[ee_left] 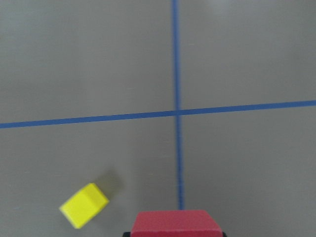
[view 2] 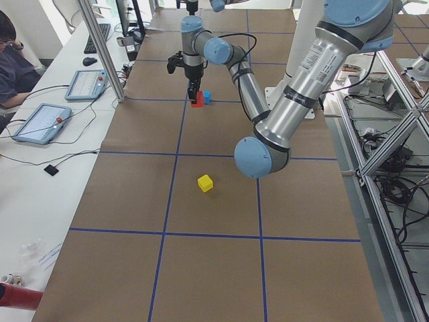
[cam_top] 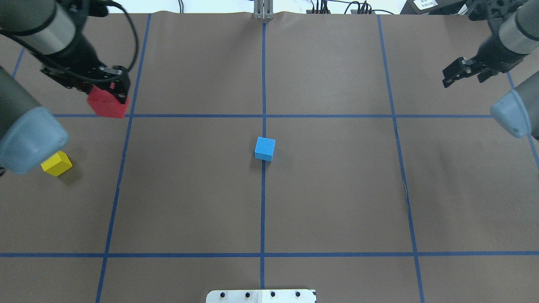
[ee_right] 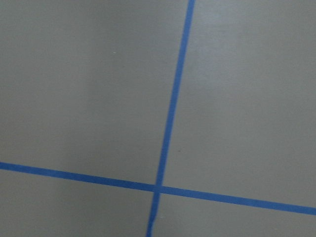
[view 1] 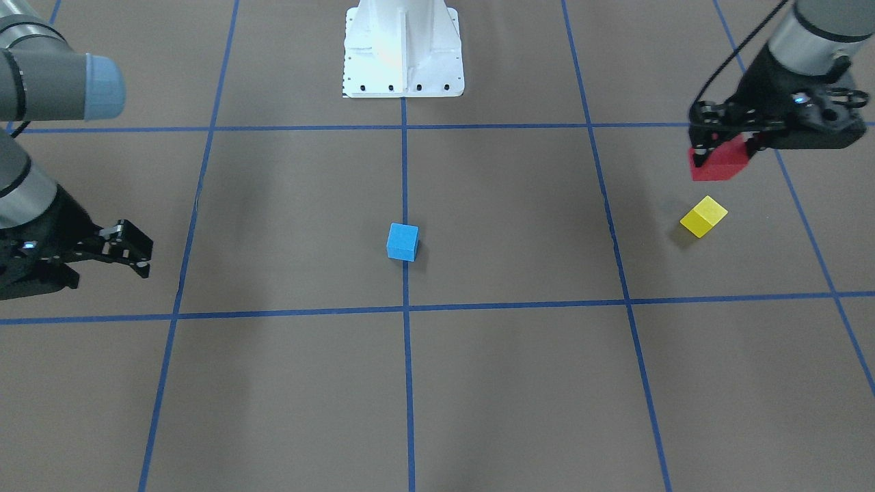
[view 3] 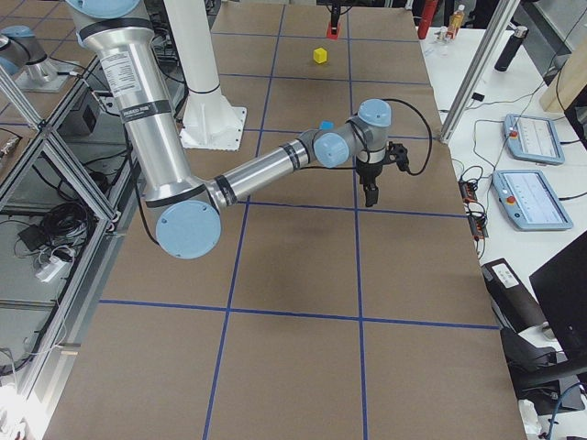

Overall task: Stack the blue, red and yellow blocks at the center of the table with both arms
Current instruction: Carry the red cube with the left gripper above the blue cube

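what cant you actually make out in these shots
1. Left wrist view: the red block is cut off by the bottom edge, so most of it is out of frame.
2. Overhead view: the yellow block is partly hidden by the left arm's elbow.
3. Right side view: the blue block is partly hidden behind the right arm.

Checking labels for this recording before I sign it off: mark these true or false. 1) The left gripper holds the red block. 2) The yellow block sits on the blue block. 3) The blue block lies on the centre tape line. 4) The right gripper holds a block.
1) True: the left gripper is shut on the red block.
2) False: the yellow block lies alone on the table on the robot's left side, far from the blue block.
3) True: the blue block sits across the centre tape line.
4) False: the right gripper is open and empty.
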